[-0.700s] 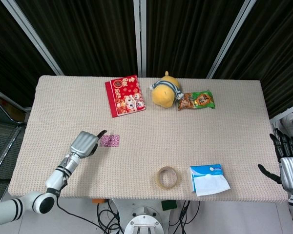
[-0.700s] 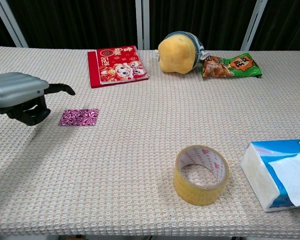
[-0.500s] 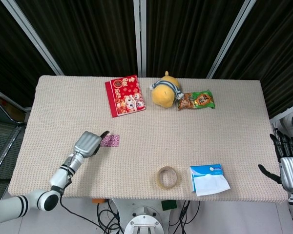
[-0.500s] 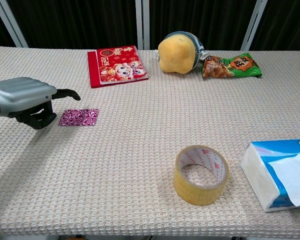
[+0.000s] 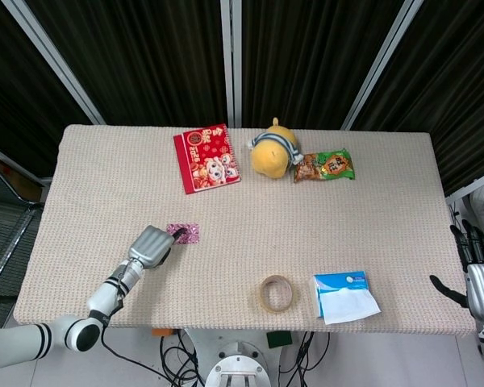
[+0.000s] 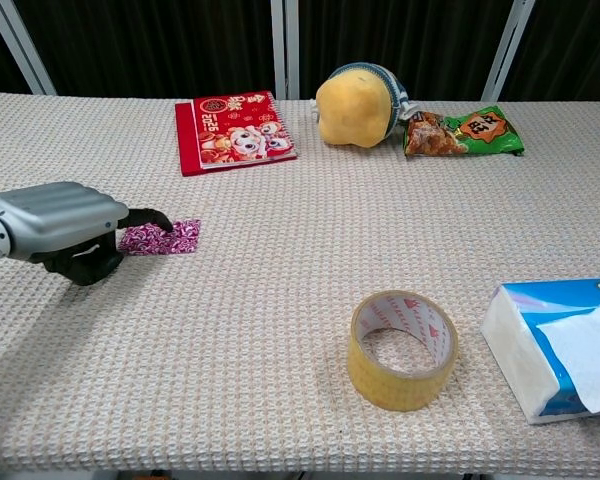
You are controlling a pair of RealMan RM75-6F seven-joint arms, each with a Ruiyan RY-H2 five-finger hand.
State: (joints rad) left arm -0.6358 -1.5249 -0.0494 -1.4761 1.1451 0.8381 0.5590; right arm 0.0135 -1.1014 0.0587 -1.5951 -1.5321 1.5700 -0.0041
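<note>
- Foil packet (image 6: 162, 237), pink and flat, lies on the left part of the tabletop (image 5: 371, 210), nearer the front edge than the red booklet (image 5: 206, 158).
- The left hand (image 6: 62, 222) rests low beside the packet, its fingers (image 6: 150, 217) curled, with one dark tip reaching over the packet's left edge; whether that tip presses the foil or only hovers on it, I cannot tell.
- The right hand (image 5: 477, 270) hangs off the right end of the tabletop, fingers spread and holding nothing.
- The packet looks thin and flush with the woven cloth, so lifting it well probably means sliding a fingertip under one edge or pinning it with the thumb and dragging, not clamping from above.
- A low wrist and slow closing should keep the slick foil from skidding away.
- Tape roll (image 6: 403, 348), tissue pack (image 6: 560, 345), yellow plush toy (image 6: 356, 105) and snack bag (image 6: 464, 132) stand well apart from the packet.
</note>
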